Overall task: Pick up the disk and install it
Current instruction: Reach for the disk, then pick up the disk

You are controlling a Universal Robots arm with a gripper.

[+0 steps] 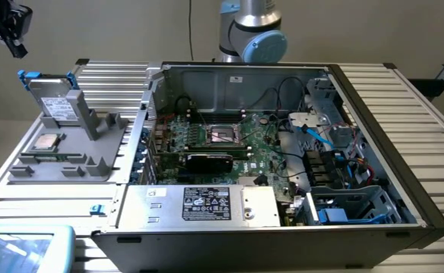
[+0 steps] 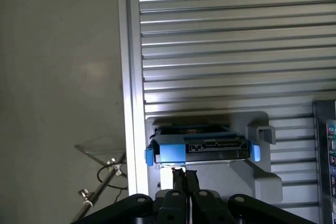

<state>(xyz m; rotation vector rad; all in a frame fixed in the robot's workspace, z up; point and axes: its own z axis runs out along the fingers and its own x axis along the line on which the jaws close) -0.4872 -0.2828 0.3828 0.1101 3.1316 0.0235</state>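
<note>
Hanging in the upper left corner of the exterior view, the black two-fingered gripper (image 1: 15, 48) is seen with its fingers pressed together, and nothing is held between them. In the wrist view the same gripper (image 2: 185, 174) is shown with both fingertips touching each other.

The disk (image 1: 55, 102), a flat rectangular grey-metal hard drive with a white printed label and a bright blue plastic carrier, is not yet picked up. It is found at the left of the exterior view, standing on its short end in a slot of the light grey plastic holder (image 1: 104, 151). This holder is placed on the ribbed aluminium table (image 1: 403, 114), just beside the open black computer case (image 1: 282, 148).

The relation that matters is judged to be this one: the disk lies below the gripper and a little toward the exterior view's right, well apart from it. The long axis of the disk is set nearly upright, with a slight lean, so that its upper end with the two blue tabs is turned toward the gripper. This is supported by the wrist view, where the disk (image 2: 202, 149) is looked at end-on, with the dark connector edge between the two blue tabs.

A small square silver chip (image 1: 47, 142) is laid flat on the same holder, lower in the frame than the disk. Toward the lower right of the exterior view, inside the case, a grey metal drive cage (image 1: 351, 207) is seen.
</note>
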